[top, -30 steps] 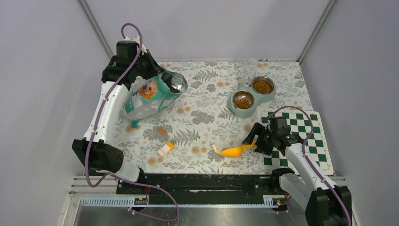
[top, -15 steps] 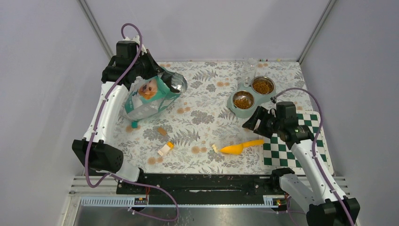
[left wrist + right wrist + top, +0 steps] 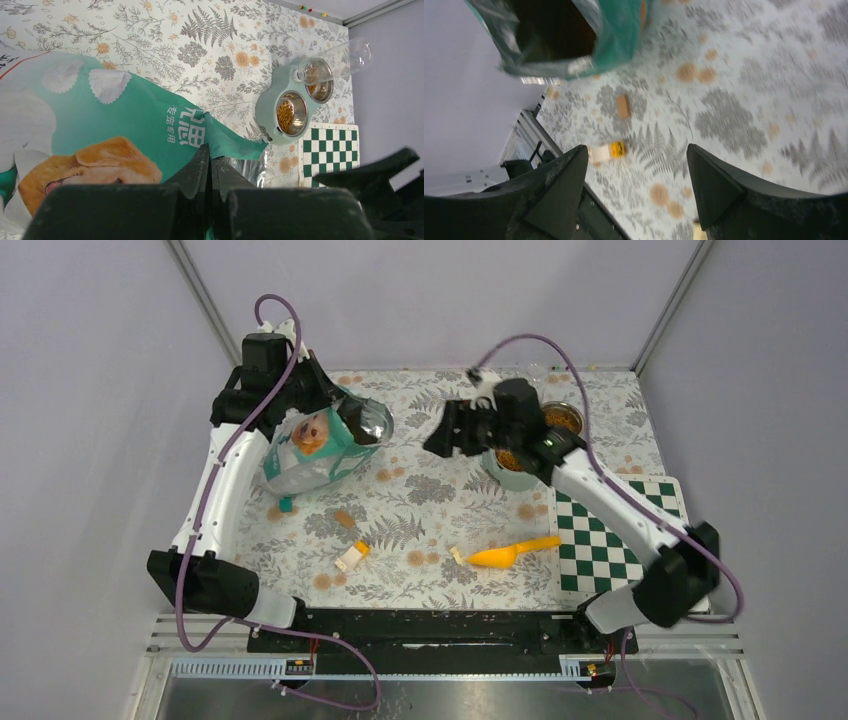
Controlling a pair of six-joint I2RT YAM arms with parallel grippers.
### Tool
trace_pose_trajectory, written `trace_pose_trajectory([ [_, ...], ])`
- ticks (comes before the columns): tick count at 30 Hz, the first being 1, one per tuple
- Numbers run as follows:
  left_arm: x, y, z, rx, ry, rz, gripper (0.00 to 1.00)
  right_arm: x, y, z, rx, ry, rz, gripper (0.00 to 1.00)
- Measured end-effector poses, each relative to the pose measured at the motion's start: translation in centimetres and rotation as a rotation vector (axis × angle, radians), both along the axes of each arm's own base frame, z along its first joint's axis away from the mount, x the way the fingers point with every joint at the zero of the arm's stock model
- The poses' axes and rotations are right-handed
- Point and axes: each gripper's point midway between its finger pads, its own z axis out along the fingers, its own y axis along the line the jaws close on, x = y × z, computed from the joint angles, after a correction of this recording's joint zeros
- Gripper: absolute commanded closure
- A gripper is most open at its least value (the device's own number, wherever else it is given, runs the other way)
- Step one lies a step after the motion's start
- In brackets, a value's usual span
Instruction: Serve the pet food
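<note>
The left fingers [image 3: 210,167] are pressed fully together on the top edge of the teal bag [image 3: 318,448], which leans open near the far left corner of the table [image 3: 430,502]. The right fingers [image 3: 436,440] are spread wide and hold nothing; they hang above the table between the bag and the feeder [image 3: 265,110]. The pet food [image 3: 285,114] lies in the two steel bowls of this feeder, towards the far right corner. An orange scoop [image 3: 510,554] lies nearer the near edge, just beside the chequered mat [image 3: 612,540]
</note>
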Motion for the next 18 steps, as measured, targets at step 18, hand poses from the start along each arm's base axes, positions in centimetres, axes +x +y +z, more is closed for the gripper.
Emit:
trace_pose_trajectory([
  [18, -1.5, 0.4, 0.0, 0.044, -0.027, -0.031, 1.0, 9.5, 15.5, 3.1, -0.029, -0.272, 0.261, 0.24],
])
